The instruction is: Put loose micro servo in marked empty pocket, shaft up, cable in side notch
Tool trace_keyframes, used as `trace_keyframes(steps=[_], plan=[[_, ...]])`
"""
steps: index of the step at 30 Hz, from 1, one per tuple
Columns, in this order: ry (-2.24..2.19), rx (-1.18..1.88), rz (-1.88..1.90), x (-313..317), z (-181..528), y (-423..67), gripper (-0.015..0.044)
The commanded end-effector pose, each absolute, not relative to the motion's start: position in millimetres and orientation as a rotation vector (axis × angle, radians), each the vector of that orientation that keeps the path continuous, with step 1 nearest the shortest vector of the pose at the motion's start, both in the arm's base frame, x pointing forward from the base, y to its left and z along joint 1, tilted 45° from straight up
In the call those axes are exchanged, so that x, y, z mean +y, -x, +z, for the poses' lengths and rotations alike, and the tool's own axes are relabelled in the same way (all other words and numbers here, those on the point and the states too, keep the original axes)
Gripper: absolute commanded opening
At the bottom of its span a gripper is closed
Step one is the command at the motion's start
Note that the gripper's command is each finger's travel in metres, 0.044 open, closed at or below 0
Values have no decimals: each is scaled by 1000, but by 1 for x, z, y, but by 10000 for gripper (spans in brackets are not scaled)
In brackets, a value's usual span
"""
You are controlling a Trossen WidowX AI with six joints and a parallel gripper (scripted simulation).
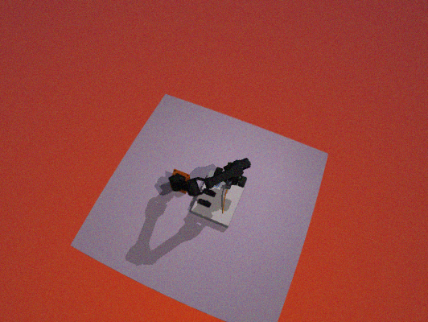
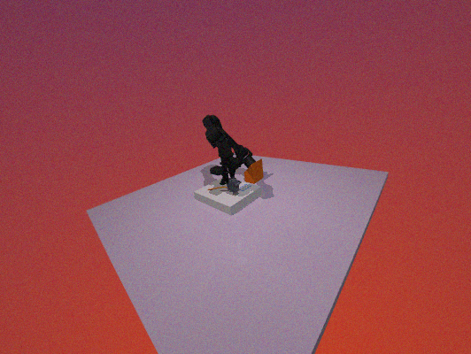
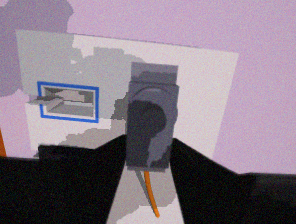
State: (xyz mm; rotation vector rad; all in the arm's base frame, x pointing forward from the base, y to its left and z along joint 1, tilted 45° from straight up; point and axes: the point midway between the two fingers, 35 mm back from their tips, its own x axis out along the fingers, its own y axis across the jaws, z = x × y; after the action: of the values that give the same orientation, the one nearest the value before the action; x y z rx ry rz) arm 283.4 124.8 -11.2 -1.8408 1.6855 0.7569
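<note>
One micro servo (image 3: 151,122) is clamped between my gripper (image 3: 148,142) fingers right now, hanging over the white deck (image 3: 210,85) with its orange cable (image 3: 150,194) trailing back toward my wrist. Off to the servo's left sits the blue-outlined pocket (image 3: 68,101), nothing in it but its own grey floor. Servo and pocket are apart, not overlapping. Further past the pocket, the deck edge meets the lilac mat (image 3: 270,60).

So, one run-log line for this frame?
phase: carrying | jaws: shut on servo | servo: above deck, right of blue-outlined pocket | pocket: empty
</note>
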Motion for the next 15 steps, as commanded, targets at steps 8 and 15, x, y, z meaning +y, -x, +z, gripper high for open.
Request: trace_keyframes(steps=[8,15], plan=[[1558,1692,390,126,-12,-283,0],[1381,1671,178,126,-12,-283,0]])
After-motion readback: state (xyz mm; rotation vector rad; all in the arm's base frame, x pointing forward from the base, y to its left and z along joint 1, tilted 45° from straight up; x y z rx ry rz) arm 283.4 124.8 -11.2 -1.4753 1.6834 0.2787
